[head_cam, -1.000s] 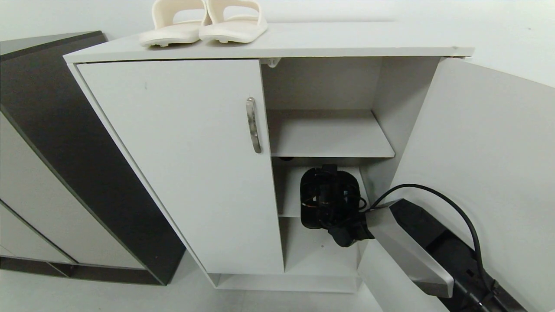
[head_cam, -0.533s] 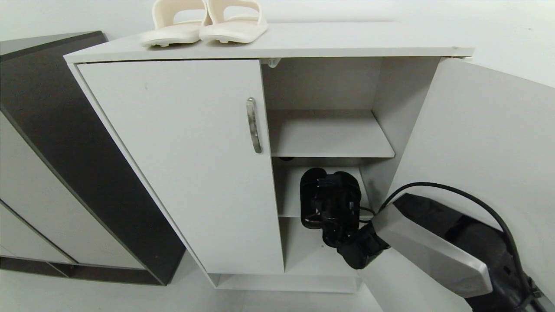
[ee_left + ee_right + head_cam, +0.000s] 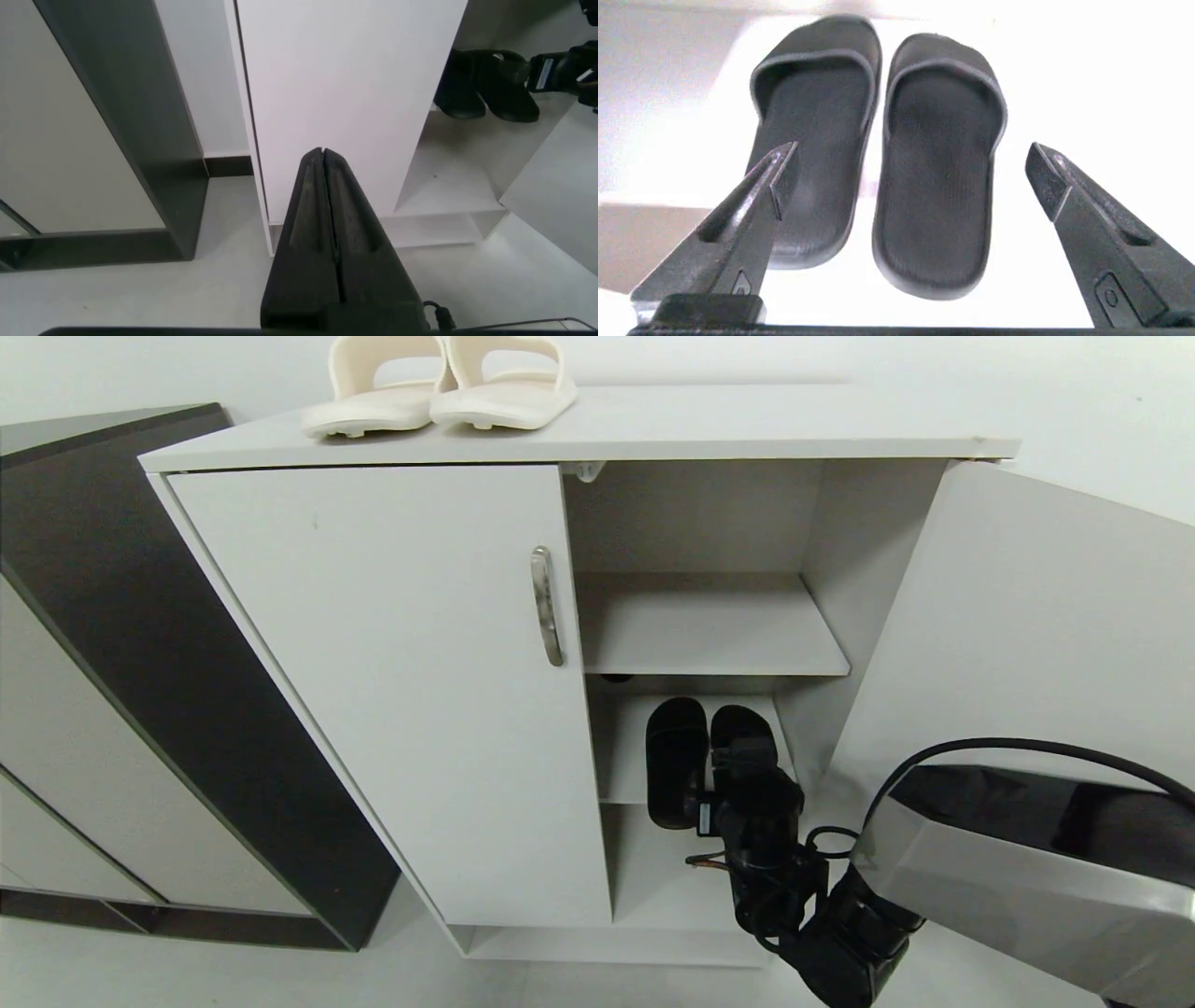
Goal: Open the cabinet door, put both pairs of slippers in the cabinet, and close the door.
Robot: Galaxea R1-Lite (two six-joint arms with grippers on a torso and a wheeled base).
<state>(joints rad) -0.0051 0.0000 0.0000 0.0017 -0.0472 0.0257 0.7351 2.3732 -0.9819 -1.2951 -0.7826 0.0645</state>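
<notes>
Black rubber slippers [image 3: 677, 756] are seated on the white cabinet shelf [image 3: 621, 756]; right gripper [image 3: 910, 154] is held wide apart before them, left gripper [image 3: 322, 154] is pressed closed.

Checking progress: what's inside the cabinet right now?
A pair of black slippers lies on the middle shelf, right side. The shut left door hides the rest.

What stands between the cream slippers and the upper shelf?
Nothing visible: cream slippers sit on the cabinet top; the upper shelf is bare and its door open. The right gripper hangs lower, by the black slippers.
</notes>
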